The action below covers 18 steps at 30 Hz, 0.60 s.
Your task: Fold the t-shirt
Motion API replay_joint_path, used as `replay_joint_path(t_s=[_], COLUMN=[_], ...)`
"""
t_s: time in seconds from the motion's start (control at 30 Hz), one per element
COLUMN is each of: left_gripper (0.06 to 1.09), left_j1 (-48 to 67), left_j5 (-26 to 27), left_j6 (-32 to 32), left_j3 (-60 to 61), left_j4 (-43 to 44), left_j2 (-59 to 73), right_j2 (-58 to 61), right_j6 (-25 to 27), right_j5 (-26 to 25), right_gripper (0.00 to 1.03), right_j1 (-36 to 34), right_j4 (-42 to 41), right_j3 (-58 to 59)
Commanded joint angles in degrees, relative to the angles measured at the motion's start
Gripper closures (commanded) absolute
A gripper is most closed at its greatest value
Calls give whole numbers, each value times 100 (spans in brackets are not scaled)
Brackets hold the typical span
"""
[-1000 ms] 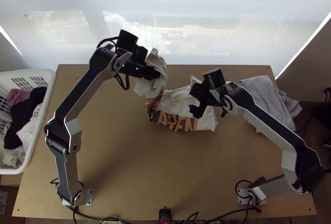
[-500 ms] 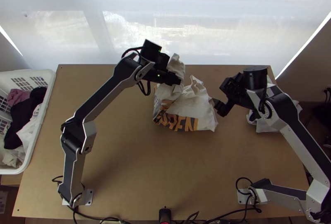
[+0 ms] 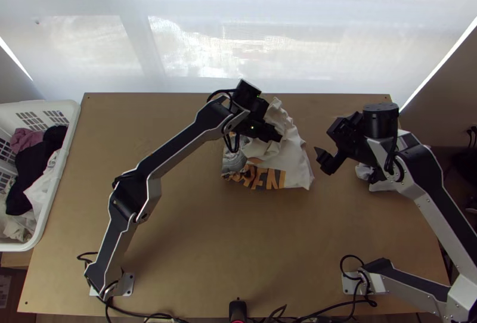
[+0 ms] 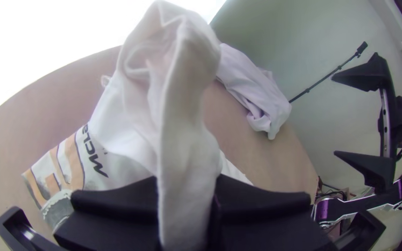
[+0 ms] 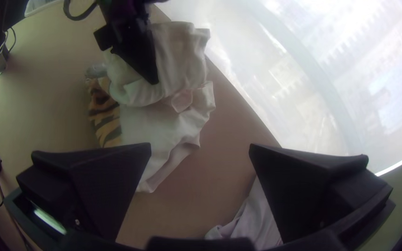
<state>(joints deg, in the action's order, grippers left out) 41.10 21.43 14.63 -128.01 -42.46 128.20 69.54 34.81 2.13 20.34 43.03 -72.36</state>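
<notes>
Left pincer (image 3: 276, 134) grips t-shirt (image 3: 295, 162) (printed part on table (image 3: 191, 239)); right pincer (image 3: 323, 160) wide, beside t-shirt, apart.

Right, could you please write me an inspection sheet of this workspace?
Surface: light wooden table, bare along the near side.
Job's things: white t-shirt, bunched, orange lettering showing, one part lifted.
Clutter: pale garment at the table's right; white basket of clothes at its left.
Grippers: left gripper shut on the t-shirt; right gripper open, holding nothing.
Cables: black cables around the arm bases.
Surroundings: bright translucent screen beyond the far edge.
</notes>
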Motion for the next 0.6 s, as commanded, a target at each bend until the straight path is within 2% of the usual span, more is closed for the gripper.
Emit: replay_joint_path(t_s=[0.0,0.53,0.57], left_gripper=[105,105,102], left_j1=[135,302,302], left_j5=[-7,-104,-95], left_j6=[171,426,470], left_j3=[4,-49,-67], left_j4=[291,1108,1152], left_j2=[407,1102,1154], right_j2=[-248,-652,-687], right_j6=[-53,-53,-62], right_j5=[-20,-37,-37], right_gripper=[5,5,5], right_j1=[-12,49,67], right_j4=[136,408,426], right_j3=[240,688,723])
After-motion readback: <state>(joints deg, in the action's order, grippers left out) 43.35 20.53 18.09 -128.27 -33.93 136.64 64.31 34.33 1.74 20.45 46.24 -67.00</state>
